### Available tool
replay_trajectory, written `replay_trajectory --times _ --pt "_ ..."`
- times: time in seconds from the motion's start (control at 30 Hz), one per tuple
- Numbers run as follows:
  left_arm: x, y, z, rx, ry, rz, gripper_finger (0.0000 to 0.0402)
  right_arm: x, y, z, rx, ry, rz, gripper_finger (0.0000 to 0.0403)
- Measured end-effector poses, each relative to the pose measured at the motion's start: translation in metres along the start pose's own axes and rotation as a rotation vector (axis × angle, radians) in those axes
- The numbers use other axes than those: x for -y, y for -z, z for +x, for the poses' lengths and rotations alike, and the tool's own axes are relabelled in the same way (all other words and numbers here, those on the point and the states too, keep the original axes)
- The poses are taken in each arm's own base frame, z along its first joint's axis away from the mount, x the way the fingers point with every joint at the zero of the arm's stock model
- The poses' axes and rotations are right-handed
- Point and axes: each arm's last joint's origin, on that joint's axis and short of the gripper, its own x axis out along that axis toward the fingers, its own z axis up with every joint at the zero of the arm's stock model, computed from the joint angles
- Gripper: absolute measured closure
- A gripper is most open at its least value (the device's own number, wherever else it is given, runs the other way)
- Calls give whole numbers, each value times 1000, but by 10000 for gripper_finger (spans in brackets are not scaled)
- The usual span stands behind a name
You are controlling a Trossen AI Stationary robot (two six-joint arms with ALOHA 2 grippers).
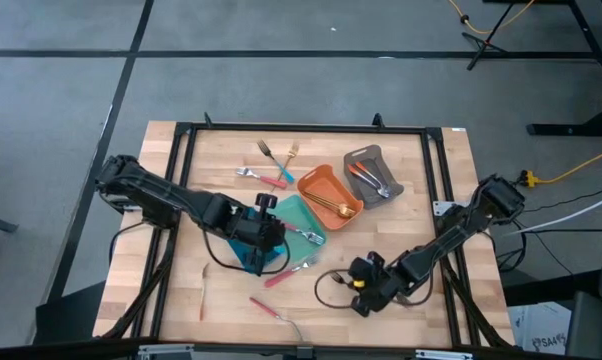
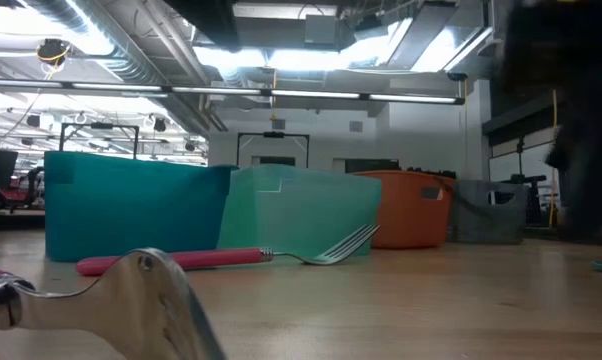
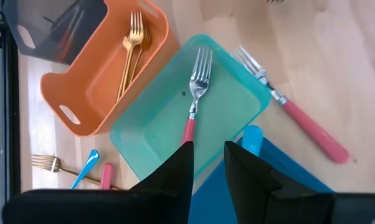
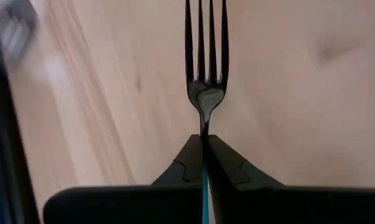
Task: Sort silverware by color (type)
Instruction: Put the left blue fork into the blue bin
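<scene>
With gold forks (image 3: 130,46) already in the orange tray (image 3: 81,93) and several pieces loose on the surface (image 1: 421,180), the right gripper (image 4: 204,146) fingers pinch a blue-handled fork (image 4: 205,74); the left gripper (image 3: 207,163) fingers stand narrowly apart, holding nothing.

Left hand (image 1: 264,240) hangs high over mid-surface, its 2 fingers (image 3: 175,177) slightly parted. Right hand (image 4: 204,146) sits low at the near right, fingers pinched together.

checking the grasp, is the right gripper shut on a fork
Shut: the right gripper has its fingers pinched on a blue-handled fork.
</scene>
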Motion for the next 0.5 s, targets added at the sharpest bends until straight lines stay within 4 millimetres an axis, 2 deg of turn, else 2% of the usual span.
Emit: replay_trajectory --times 0.23,0.5 --pt "-1 9 -32 44 18 -66 319 13 -31 -4 45 3 -128 403" --pt "-7 29 -69 46 -28 -181 319 30 -63 -9 71 0 -230 403"
